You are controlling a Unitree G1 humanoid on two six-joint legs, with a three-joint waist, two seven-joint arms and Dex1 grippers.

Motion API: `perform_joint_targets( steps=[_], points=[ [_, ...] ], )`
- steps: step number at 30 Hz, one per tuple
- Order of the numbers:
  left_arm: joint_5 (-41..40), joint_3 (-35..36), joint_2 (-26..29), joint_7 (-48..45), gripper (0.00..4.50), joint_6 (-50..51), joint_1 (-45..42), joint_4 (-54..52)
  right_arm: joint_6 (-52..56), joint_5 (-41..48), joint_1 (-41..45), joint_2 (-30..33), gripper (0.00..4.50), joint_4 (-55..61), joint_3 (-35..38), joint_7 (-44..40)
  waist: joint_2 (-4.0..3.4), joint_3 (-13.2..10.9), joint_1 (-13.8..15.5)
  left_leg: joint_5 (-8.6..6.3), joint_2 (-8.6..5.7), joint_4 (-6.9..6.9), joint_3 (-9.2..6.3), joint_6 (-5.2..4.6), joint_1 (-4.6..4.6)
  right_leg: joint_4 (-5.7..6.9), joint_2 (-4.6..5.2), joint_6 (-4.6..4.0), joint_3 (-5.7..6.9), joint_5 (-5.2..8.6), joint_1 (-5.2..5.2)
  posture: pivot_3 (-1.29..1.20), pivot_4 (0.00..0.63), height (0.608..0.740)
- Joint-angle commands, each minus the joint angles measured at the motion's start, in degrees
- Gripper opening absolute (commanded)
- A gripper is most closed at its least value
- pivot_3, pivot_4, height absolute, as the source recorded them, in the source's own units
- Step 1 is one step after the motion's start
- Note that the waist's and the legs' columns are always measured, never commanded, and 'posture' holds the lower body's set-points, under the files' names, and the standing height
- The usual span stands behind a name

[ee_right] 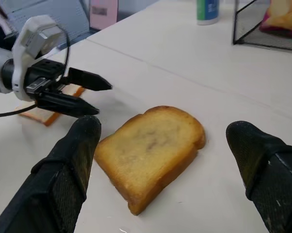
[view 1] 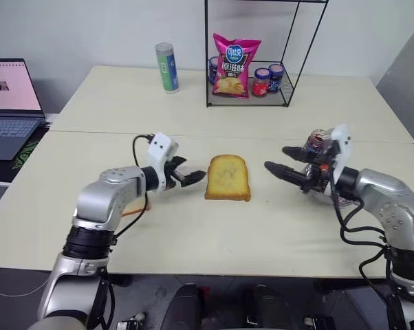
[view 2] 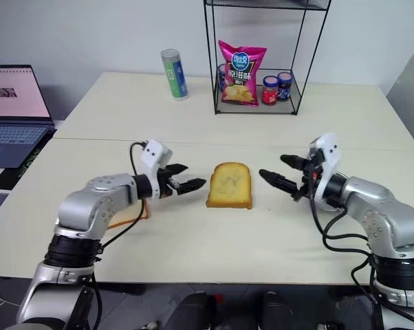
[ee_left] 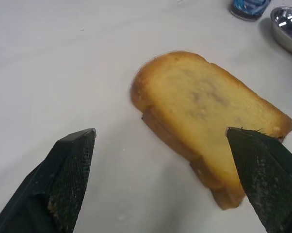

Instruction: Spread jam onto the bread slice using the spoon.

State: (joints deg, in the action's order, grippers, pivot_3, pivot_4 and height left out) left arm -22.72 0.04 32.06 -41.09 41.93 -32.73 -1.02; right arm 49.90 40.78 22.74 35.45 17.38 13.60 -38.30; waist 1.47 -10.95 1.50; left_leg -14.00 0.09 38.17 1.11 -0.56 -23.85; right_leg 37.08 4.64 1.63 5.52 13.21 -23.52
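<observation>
A thick, square, golden-brown toasted bread slice [view 1: 227, 177] lies flat on the pale table [view 1: 193, 234], right in the middle between the two arms. Its top looks mostly plain, with only a faint darker patch in the middle, so I think there is little or no jam on it yet.

The left gripper [view 1: 191, 174] hangs just beside the bread's left edge. Its two black fingers are spread wide and nothing is between them. The right gripper [view 1: 282, 163] hangs near the bread's right side, a bit apart from it. Its fingers are spread wide too, and they carry nothing.

A small clear glass jar [view 1: 318, 140] with something dark red inside sits behind the right gripper, next to a shiny round metal bowl [ee_left: 287, 26]. I cannot make out a spoon.

So the spreading seems still to do: a spoon must be picked up, dipped, and wiped over the bread.
</observation>
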Motion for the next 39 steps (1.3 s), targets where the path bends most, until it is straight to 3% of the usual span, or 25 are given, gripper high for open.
perform_joint_targets(
  steps=[1, 5, 11, 19, 28, 39],
  points=[
    [-1.3, -0.2, 2.1, -6.3, 4.47, -7.2, -2.7, -9.4, 2.4, 4.5, -2.0, 2.7, 4.50, 1.2, 11.5, 3.5, 0.00, 0.0, 0.2, 0.00, -0.01, 0.00, 0.00, 0.00, -0.02, -0.03, 0.01, 0.00, 0.01, 0.00, 0.01, 0.00, 0.150, 0.740],
    [0.2, -6.7, 2.1, -11.6, 4.47, -10.9, -3.3, -13.8, 3.9, 8.1, -4.7, 1.6, 4.50, -2.3, 22.5, 9.4, -0.04, 0.0, 0.1, -0.04, -0.19, -0.05, 0.15, -0.06, 0.07, -0.07, 0.19, 0.00, -0.12, 0.00, 0.07, 0.00, 0.150, 0.740],
    [2.6, -14.8, -3.0, -15.2, 4.47, -14.6, -7.3, -11.6, 1.0, 6.2, -8.9, -1.8, 4.50, -9.0, 30.4, 18.7, -0.10, 0.1, 0.0, -0.01, -0.17, -0.03, 0.24, -0.19, 0.11, 0.03, 0.17, 0.01, -0.18, 0.00, 0.07, 0.00, 0.150, 0.740],
    [7.1, -19.0, -10.4, -14.9, 4.47, -20.7, -10.2, -4.2, 1.1, 8.1, -8.7, -2.2, 4.50, -19.0, 30.5, 18.5, -0.35, 0.2, -0.5, 0.09, -0.20, -0.05, 0.63, -0.36, 0.34, 0.05, 0.16, 0.42, -0.44, -0.02, 0.08, 0.00, 0.150, 0.740],
    [8.4, -18.5, -11.2, -13.8, 4.47, -20.4, -8.5, -4.9, -7.1, 2.5, -1.1, -4.2, 4.50, -35.6, 22.9, 14.9, -0.38, 0.2, -0.7, 0.12, -0.20, -0.06, 0.73, -0.43, 0.39, 0.04, 0.13, 0.45, -0.71, -0.08, 0.09, 0.00, 0.150, 0.740],
    [8.5, -18.4, -10.8, -13.7, 4.47, -18.5, -8.4, -6.6, -12.2, 2.6, 5.2, -5.5, 4.50, -47.4, 24.0, 14.9, -0.39, 0.2, -0.6, 0.13, -0.25, -0.07, 0.83, -0.45, 0.40, -0.02, 0.14, 0.36, -0.88, -0.28, 0.08, 0.00, 0.150, 0.740]
  ],
)
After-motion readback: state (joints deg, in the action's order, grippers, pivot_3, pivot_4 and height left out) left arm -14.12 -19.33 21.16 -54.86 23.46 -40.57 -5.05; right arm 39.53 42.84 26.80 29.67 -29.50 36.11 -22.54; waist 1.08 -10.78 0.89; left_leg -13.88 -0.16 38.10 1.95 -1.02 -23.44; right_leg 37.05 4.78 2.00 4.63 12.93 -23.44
